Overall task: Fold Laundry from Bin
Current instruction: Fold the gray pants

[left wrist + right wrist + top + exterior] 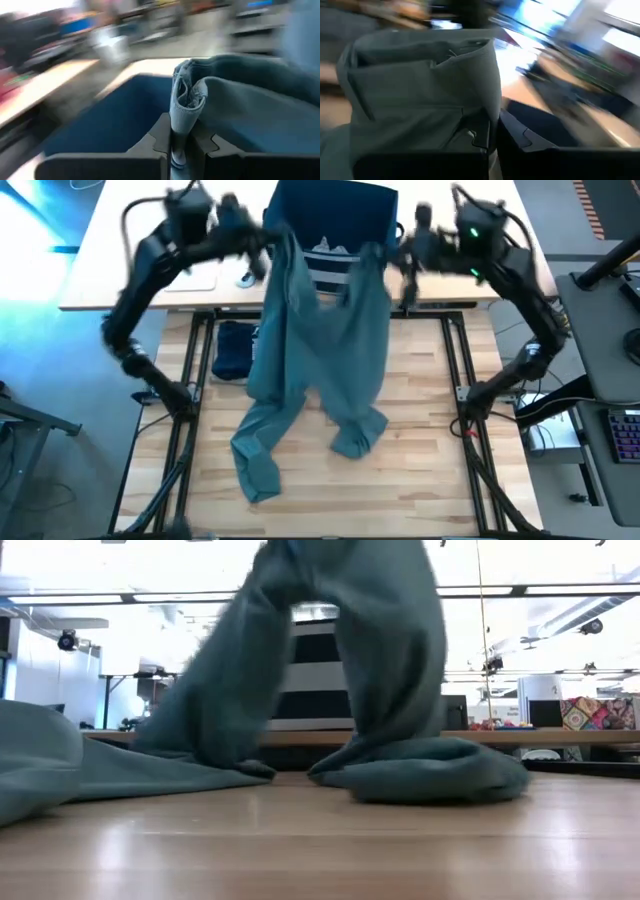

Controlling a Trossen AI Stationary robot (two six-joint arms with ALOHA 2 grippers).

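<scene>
Clearly well into the job. Teal-green trousers (320, 350) out of the navy bin (335, 220) and strung between two arms, waistband up near the bin's front edge, both legs trailing away from the bin and crumpling onto the wooden table (420, 480). Left gripper (268, 242) just beside the bin's left front corner, jaws pressed together on a bunched edge of the waistband, seen pinched between the pads in the left wrist view (179, 150). Right gripper (395, 252) off the bin's right front corner, likewise clamped on the opposite waistband edge (490, 135). Navy garment (232, 348) lying folded on the table, left of the trousers and nearer than the bin. Small grey pieces (330, 248) still inside the bin. One garment neatly folded already, judging by this: trousers to be laid flat and folded, then the rest.
</scene>
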